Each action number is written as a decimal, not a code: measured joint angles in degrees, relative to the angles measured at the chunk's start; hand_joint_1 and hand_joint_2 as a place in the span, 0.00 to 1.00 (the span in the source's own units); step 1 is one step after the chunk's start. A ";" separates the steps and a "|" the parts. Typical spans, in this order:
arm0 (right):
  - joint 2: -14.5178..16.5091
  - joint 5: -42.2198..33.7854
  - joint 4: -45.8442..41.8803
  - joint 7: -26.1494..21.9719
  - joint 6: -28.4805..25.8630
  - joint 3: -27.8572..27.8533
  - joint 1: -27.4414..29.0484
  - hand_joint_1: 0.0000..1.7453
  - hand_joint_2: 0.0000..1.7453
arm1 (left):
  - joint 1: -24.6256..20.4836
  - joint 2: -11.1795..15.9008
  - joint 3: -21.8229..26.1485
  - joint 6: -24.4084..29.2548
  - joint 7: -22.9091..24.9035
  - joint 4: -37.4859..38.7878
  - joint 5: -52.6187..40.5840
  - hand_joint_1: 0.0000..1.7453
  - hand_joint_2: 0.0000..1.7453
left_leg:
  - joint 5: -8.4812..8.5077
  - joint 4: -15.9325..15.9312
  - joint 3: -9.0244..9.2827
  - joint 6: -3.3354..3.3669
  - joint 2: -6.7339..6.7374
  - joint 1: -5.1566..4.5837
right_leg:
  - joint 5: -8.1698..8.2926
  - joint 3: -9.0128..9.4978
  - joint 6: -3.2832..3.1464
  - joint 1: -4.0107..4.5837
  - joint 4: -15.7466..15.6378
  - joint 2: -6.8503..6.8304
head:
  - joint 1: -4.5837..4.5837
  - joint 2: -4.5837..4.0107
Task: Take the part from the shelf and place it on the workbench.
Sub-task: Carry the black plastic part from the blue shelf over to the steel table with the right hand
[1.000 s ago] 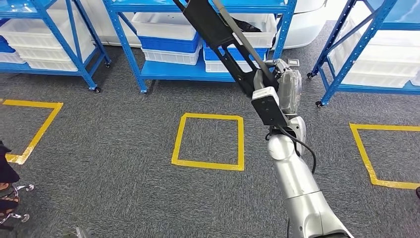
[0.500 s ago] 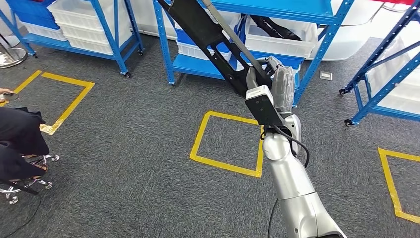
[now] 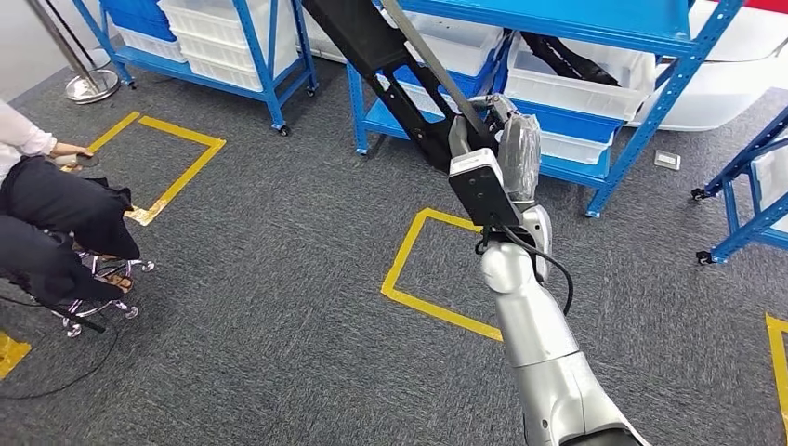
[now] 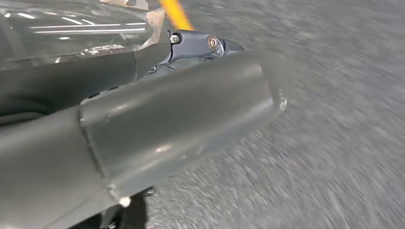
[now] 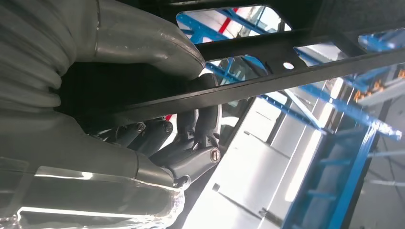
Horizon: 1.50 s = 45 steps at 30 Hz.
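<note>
left hand (image 4: pixel 143 119) close up, thick grey thumb across frame | darker fingers (image 4: pixel 200 45) beyond, holding nothing visible | grey carpet (image 4: pixel 334 143) below, blurred | yellow line (image 4: pixel 175 13) on carpet

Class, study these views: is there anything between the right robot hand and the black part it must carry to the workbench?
Nothing visible. The right robot hand already grips the black part; in the right wrist view its fingers wrap around the part's bar. The workbench is out of sight, so the way there cannot be judged.
</note>
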 joint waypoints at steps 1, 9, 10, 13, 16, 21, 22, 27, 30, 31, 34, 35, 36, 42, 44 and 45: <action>-0.08 0.04 -0.06 0.13 -0.01 -0.04 0.07 1.00 1.00 | 0.17 -0.09 0.05 0.30 1.27 0.03 -0.49 0.00 0.00 | 1.90 -3.49 1.83 -0.08 0.62 0.16 | -0.10 0.09 0.15 -0.09 0.02 -0.57 | -0.02 0.01; -1.97 0.16 -2.74 0.25 -0.26 -1.36 2.05 1.00 1.00 | 0.75 -1.79 -2.32 2.13 7.47 0.48 -6.63 0.00 0.00 | 5.73 -14.76 7.54 1.82 1.03 -0.71 | -1.70 0.46 2.68 0.80 0.76 -2.44 | 0.34 0.00; -2.31 0.23 -3.09 0.24 -0.33 -1.53 2.37 1.00 1.00 | 0.76 -1.91 -2.59 2.26 7.62 0.49 -6.77 0.00 0.00 | 5.86 -14.90 7.60 2.29 0.43 -0.63 | -2.92 -0.67 2.62 0.59 3.11 -1.04 | 0.47 0.01; -3.61 0.62 -3.97 0.25 -0.56 -2.33 3.94 1.00 1.00 | 0.70 -2.09 -2.94 2.57 7.71 0.49 -6.39 0.00 0.00 | 5.97 -14.96 7.55 3.06 -1.87 -0.70 | -7.17 -6.55 2.00 0.61 14.65 2.26 | 0.82 0.01; -4.03 1.73 -4.43 0.59 -0.51 -2.70 5.44 1.00 1.00 | 0.74 -2.29 -2.90 3.73 8.42 0.50 -5.72 0.00 0.00 | 6.07 -14.94 7.58 3.23 -4.58 -1.09 | -5.46 -7.05 2.47 1.00 13.92 3.24 | 0.91 0.01; -3.12 2.90 -4.70 1.11 -0.53 -2.52 5.17 1.00 1.00 | 0.66 -2.68 -2.81 5.01 8.96 0.51 -5.45 0.00 0.00 | 6.39 -14.74 7.21 2.56 -8.17 -1.54 | -0.06 -0.71 1.48 1.42 0.34 7.40 | 0.84 0.00; -2.94 2.93 -4.71 1.12 -0.58 -2.49 5.16 1.00 1.00 | 0.74 -2.69 -2.79 5.14 8.96 0.51 -5.45 0.00 0.00 | 6.50 -14.81 7.08 2.25 -8.88 -1.47 | 0.12 -0.50 1.14 1.29 0.25 6.68 | 0.84 0.01; -2.13 2.59 -4.93 0.96 -1.08 -2.48 5.31 1.00 1.00 | 0.83 -2.61 -2.72 5.43 8.91 0.56 -5.45 0.00 0.00 | 1.09 -5.41 2.30 0.74 -2.19 -1.25 | 0.52 0.19 -0.63 0.63 -0.52 2.80 | 0.08 0.00; -2.13 2.48 -4.96 0.94 -1.19 -2.53 5.70 1.00 1.00 | 0.80 -2.58 -2.72 5.44 8.75 0.57 -5.48 0.00 0.00 | -0.66 0.78 -0.75 -0.38 -0.28 -0.20 | 0.36 0.17 -0.67 0.68 -0.48 0.42 | 0.02 0.00; -2.13 2.48 -4.98 0.94 -1.22 -2.54 5.87 1.00 1.00 | 0.82 -2.54 -2.72 5.36 8.43 0.58 -5.59 0.00 0.00 | 0.65 -1.22 0.36 -0.66 0.14 0.13 | 0.27 0.20 -0.55 0.62 -0.47 -0.30 | 0.01 -0.01; -2.49 2.45 -5.66 0.92 -1.38 -2.66 6.35 1.00 1.00 | 0.71 -2.50 -2.81 4.17 6.47 0.56 -6.52 0.00 0.00 | 4.76 -11.96 6.53 -0.93 3.39 0.39 | -0.32 0.31 0.36 0.91 -0.19 -2.11 | -0.03 0.00; -2.80 2.37 -6.06 0.84 -1.50 -2.78 6.57 1.00 1.00 | 0.65 -2.55 -2.87 3.68 5.86 0.56 -6.88 0.00 0.00 | 5.11 -13.69 7.53 -0.66 4.02 0.25 | -0.52 0.42 0.79 1.17 -0.16 -2.66 | 0.08 0.01; -3.20 2.22 -6.46 0.69 -1.64 -2.94 6.86 1.00 1.00 | 0.60 -2.62 -2.93 3.27 5.39 0.56 -7.25 0.00 0.00 | 5.03 -14.19 7.78 -0.25 3.96 0.01 | -0.66 0.59 1.23 1.43 -0.24 -3.24 | 0.24 0.01; -4.98 2.43 -8.44 0.28 -2.46 -3.71 9.25 1.00 1.00 | 0.80 -2.78 -3.06 2.67 4.88 0.56 -8.03 0.00 0.00 | 5.85 -15.20 8.02 2.51 -0.10 -0.27 | -5.35 -2.75 2.12 0.78 8.01 1.20 | 0.83 0.01; -5.60 2.99 -9.06 0.61 -2.56 -3.92 10.09 1.00 1.00 | 0.79 -2.80 -3.20 2.67 5.14 0.56 -8.25 0.00 0.00 | 5.89 -15.19 7.96 2.79 -1.75 -0.46 | -7.89 -6.44 1.99 0.80 15.30 2.54 | 0.90 0.01; -5.84 3.16 -9.32 0.83 -2.56 -3.96 10.43 1.00 1.00 | 0.83 -2.83 -3.29 2.68 5.30 0.56 -8.31 0.00 0.00 | 5.90 -15.18 7.96 2.82 -2.65 -0.56 | -7.88 -7.11 2.22 0.84 16.33 2.72 | 0.92 0.01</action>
